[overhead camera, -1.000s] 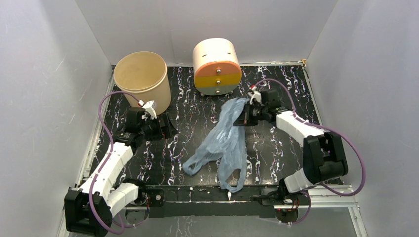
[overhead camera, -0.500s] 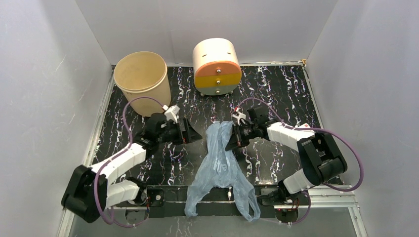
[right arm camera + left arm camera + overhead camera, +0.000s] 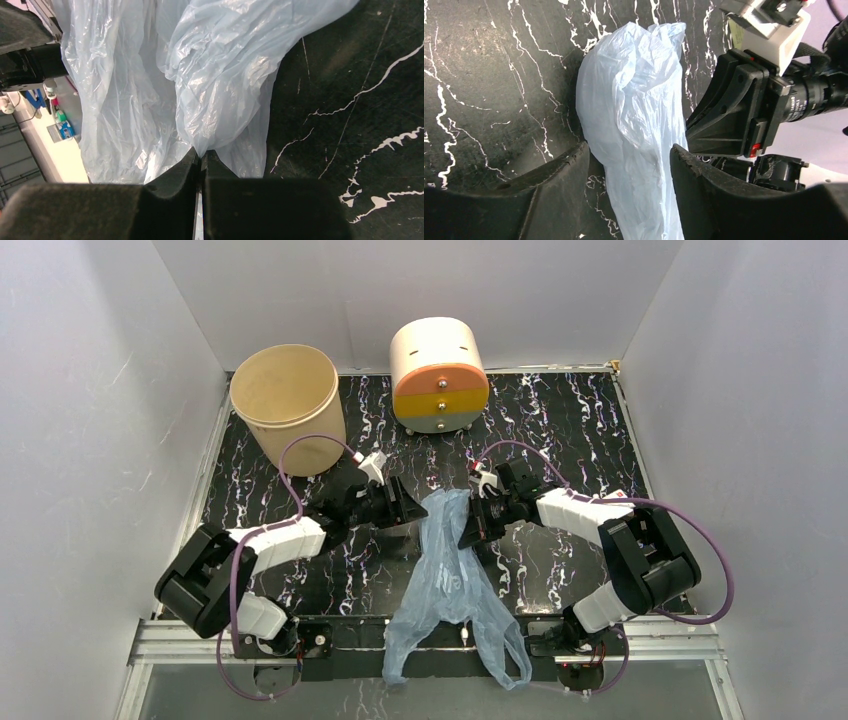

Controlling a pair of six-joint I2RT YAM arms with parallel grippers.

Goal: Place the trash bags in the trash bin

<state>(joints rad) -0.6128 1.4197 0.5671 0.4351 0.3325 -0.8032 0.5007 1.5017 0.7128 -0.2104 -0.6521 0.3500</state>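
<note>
A thin, translucent pale-blue plastic trash bag [image 3: 447, 570] hangs in the middle of the overhead frame. Its bunched top sits between the two arms, and its loose lower part and handle loops trail down past the near edge of the black, white-veined marble-pattern table [image 3: 560, 420] toward the bottom centre. The right gripper [image 3: 469, 530] reaches in from the right. In its own wrist view, the two black fingers of the right gripper [image 3: 201, 155] are pressed together with a fold of the crinkled film [image 3: 150, 75] pinched at their tips. The left gripper [image 3: 412, 508] comes in from the left at the same height. In its wrist view, the jaws of the left gripper [image 3: 629, 155] stand apart on either side of the gathered bag [image 3: 634, 100]. The film does not fill the gap: dark table shows between it and the left finger, and the jaws do not squeeze it. The plain beige, round, slightly tapered trash bin [image 3: 288, 405] stands upright in the upper left of the overhead frame, its wide mouth facing up, well apart from the bag. A cream cylinder with an orange and yellow front and small knobs [image 3: 438, 375] stands at the upper centre, beside the bin but not touching it.
</note>
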